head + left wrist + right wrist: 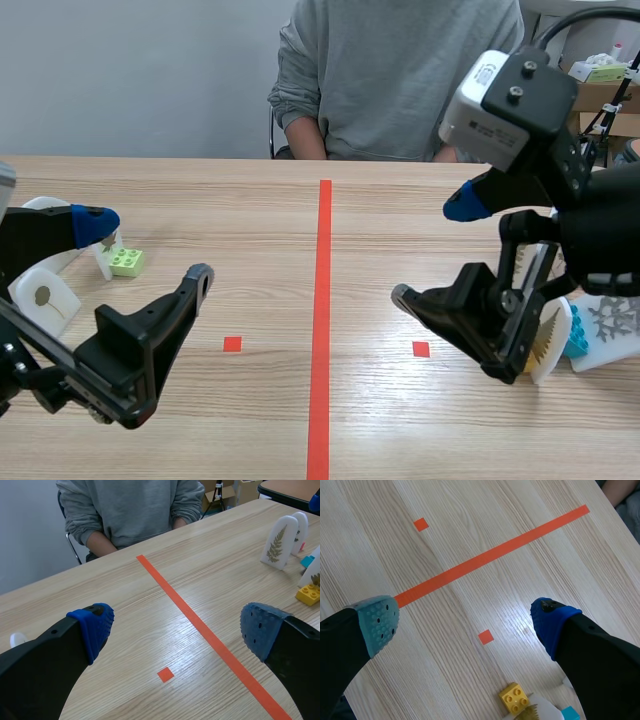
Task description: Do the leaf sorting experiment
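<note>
Both the left gripper [148,248] and right gripper [434,250] gape empty, and with the leaf cards [556,345] standing close at the right one's 4 o'clock, a careless swing could topple them.

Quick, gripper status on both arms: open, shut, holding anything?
Left gripper: open, holding nothing.
Right gripper: open, holding nothing.

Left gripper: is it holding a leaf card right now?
No, the left gripper stands wide open, with only bare table showing in the gap.
</note>
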Controlling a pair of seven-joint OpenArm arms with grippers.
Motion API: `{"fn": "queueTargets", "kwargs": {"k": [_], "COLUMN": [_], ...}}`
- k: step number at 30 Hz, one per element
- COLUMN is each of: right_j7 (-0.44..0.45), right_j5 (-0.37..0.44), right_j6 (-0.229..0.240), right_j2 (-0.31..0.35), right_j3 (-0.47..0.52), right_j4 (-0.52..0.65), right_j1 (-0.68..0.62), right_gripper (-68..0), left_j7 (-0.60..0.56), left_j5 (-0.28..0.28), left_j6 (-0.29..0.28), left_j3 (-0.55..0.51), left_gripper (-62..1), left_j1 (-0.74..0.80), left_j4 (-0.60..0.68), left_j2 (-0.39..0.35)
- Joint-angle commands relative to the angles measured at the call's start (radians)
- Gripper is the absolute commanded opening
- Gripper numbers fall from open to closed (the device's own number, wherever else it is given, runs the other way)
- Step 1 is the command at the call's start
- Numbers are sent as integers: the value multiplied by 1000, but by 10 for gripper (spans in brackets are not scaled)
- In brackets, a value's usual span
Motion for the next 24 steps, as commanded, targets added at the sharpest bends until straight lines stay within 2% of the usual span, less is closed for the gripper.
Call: {"fn": "queueTargets", "kwargs": {"k": [1,12,24], "right_j7": [8,9,9], "right_j5": [-7,-26,-25], "right_j6": [-1,-2,-2], "right_j2": [-2,-54,-56], "right_j3": [-4,-4,-4], "right_j4": [0,0,0], "right_j1": [4,4,4], "right_gripper": [-140,-139,-140], "left_j7": [-14,-13,-3], "left_j5": [-5,-5,-5], "left_j6": [5,4,4], "left_j3": [3,3,3], "left_gripper": [-67,-67,-67], "left_j1": [5,5,5], "left_j4": [7,7,7], "left_j2": [0,0,0]}}
